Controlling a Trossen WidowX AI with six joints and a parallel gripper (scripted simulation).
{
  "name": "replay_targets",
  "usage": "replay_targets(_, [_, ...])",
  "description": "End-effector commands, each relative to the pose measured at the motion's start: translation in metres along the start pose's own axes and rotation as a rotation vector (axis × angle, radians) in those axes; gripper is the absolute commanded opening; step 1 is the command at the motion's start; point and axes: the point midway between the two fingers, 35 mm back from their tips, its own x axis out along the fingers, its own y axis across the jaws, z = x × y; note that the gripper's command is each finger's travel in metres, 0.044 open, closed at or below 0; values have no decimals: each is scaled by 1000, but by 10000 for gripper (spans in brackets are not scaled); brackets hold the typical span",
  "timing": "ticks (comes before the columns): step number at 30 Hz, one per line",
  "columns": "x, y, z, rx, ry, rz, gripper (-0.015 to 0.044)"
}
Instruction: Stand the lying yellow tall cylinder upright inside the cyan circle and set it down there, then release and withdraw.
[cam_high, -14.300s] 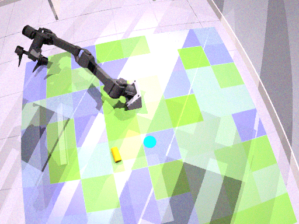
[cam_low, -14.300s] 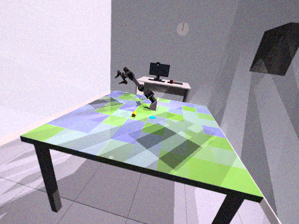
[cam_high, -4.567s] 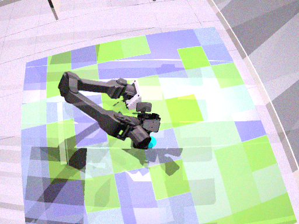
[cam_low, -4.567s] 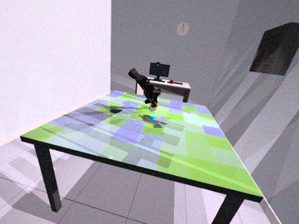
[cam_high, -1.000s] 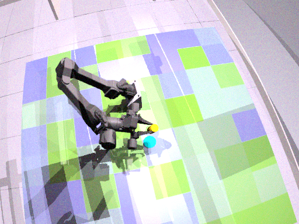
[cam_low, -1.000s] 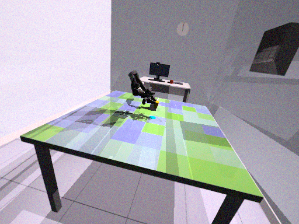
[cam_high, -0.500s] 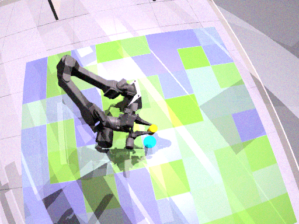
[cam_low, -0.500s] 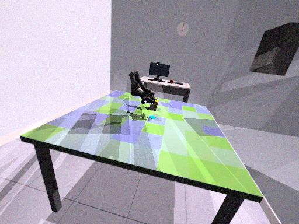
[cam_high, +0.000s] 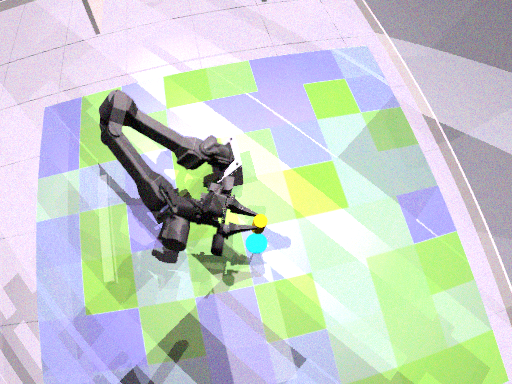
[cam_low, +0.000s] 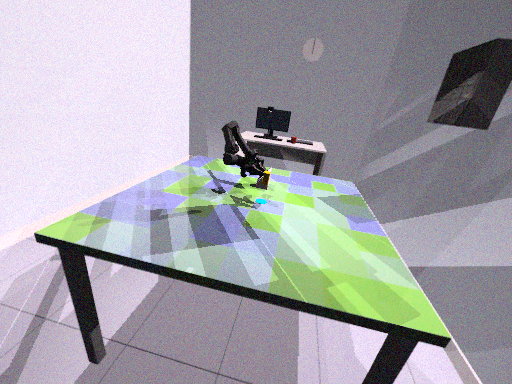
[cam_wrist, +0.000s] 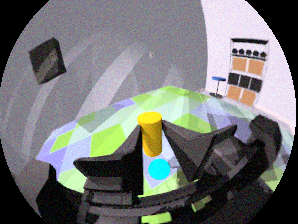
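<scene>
Exterior view: biggest item is the counter (cam_high: 425, 280) (cam_low: 340, 240) (cam_wrist: 105, 145), patchwork top in green, violet-blue and pale aqua, black edge and legs. Streaky light and hard shadows across it.

Beyond its far edge, apart from it: a pale desk (cam_low: 280, 147) with dark legs. Wrist view adds a tall shelf unit (cam_wrist: 249, 41) against the white wall, carrying orange-brown and black boxes. Dark rectangular panel (cam_low: 467, 85) (cam_wrist: 47, 60) is up on the grey wall.

Black jointed arm (cam_high: 150, 135) (cam_low: 232, 135) is folded over the counter, its shadow falling near the target. Black flat monitor (cam_low: 273, 120) stands on the desk; blue-topped stool (cam_wrist: 218, 79) is beside the shelf unit. Pale round clock (cam_low: 313, 49) hangs on the grey wall.

Black tapered fingers (cam_high: 242, 228) (cam_low: 262, 171) are closed on the yellow tall cylinder (cam_high: 260, 220) (cam_low: 267, 179) (cam_wrist: 152, 135), one each side. Cylinder is about upright, yellow end up, lower part shaded in top and exterior. Can't tell if its base touches the counter.

Flat cyan circle (cam_high: 256, 243) (cam_low: 261, 201) (cam_wrist: 159, 169) lies on the counter just beside the cylinder as seen from above; cylinder isn't on it. In wrist, the circle shows between the fingers, below the cylinder, with finger bodies blocking the counter on both sides.

Smallest: red cup-like object (cam_low: 294, 140) on the desk, right of the monitor in exterior, too small to make out.
</scene>
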Motion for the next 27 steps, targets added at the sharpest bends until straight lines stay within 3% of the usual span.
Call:
replay_targets(1, [-2, 1, 1, -22, -31, -19, 105])
replay_targets(27, [-4, -1, -3, -53, -61, -47, 105])
